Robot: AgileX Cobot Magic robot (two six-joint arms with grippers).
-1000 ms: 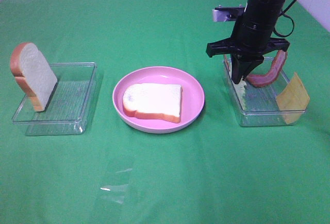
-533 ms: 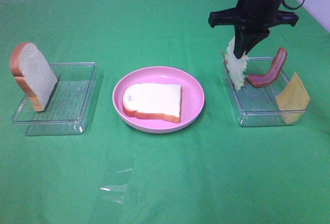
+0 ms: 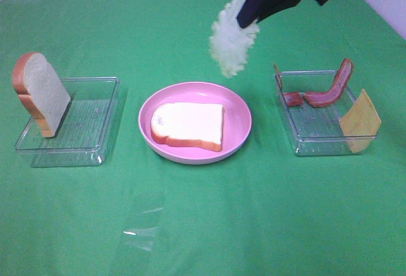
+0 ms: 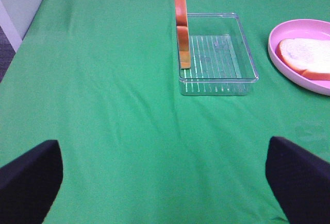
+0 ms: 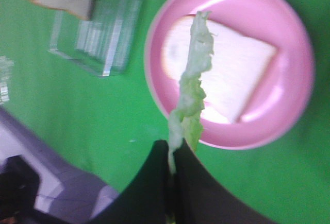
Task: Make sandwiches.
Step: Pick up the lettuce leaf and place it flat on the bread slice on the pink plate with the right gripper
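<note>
- Right hand (image 3: 245,19) pinches the lettuce (image 3: 231,44) aloft — near the far rim of the pink plate (image 3: 240,106).
- Left hand (image 4: 165,177) gapes wide over the green worktop (image 4: 103,105), short of the clear tray (image 4: 247,59).

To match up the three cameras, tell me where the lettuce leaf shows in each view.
Exterior high: the lettuce leaf is at the upper middle of the picture, hanging in the air from the right hand.
Left wrist: not in it.
Right wrist: the leaf dangles from the hand's tips, overlapping the plate behind it.
Shared landmark: the pink plate with its bread slice, seen in all three views.
</note>
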